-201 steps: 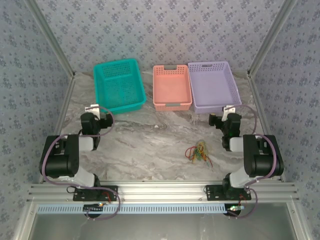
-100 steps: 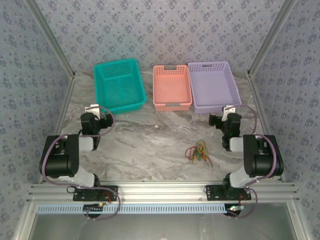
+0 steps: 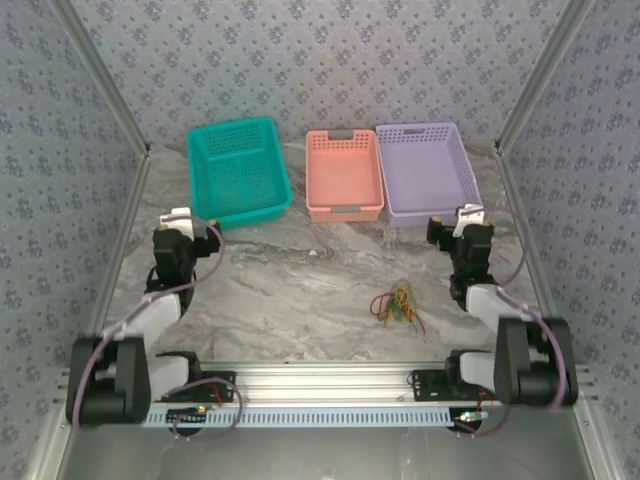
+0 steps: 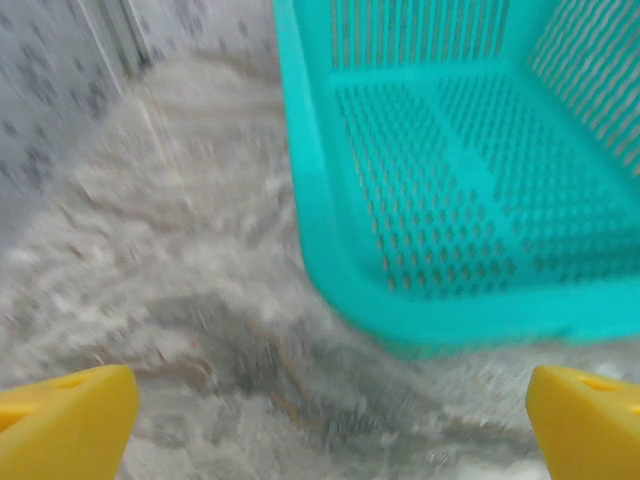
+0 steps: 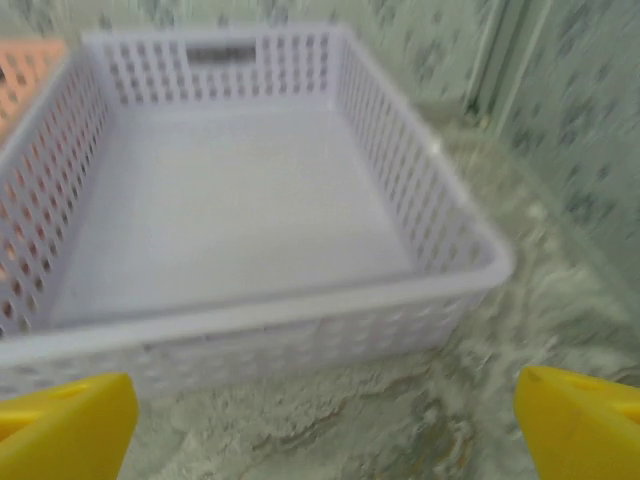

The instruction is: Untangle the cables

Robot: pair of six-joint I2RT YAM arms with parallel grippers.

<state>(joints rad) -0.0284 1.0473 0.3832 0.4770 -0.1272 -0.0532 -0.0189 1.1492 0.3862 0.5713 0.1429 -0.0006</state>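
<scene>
Cables (image 3: 398,303): one small knot of red, orange, yellow and green strands, lying loose on the table (image 3: 290,285). Not held, and nothing was touching it. The strands crossed too tightly to count from above.

Position: the knot sat behind the right tool (image 5: 325,425) and to its left, on the side toward the arm bases, and near it. It was well apart from the left tool (image 4: 325,430), across the table to that tool's right.

Right tool: yellow fingers (image 5: 65,415) spread wide with nothing between them. It faced away from the knot, toward the lavender basket (image 5: 250,310) just ahead.

Left tool: fingers (image 4: 65,420) likewise wide apart and empty, aimed at the near corner of the teal basket (image 4: 450,320) close in front.

A salmon basket (image 3: 343,175) stood between those two, ahead of both tools. No cable was seen in any of the three.

Reading: untangling had not begun. Spread fingers suited a ready posture, not a grip. Three separate baskets in a row ahead probably served as drop points for freed strands. The right tool would likely have to turn back toward the knot. The knot's place favoured the right arm for first reach, with the left needed to hold the other end.
</scene>
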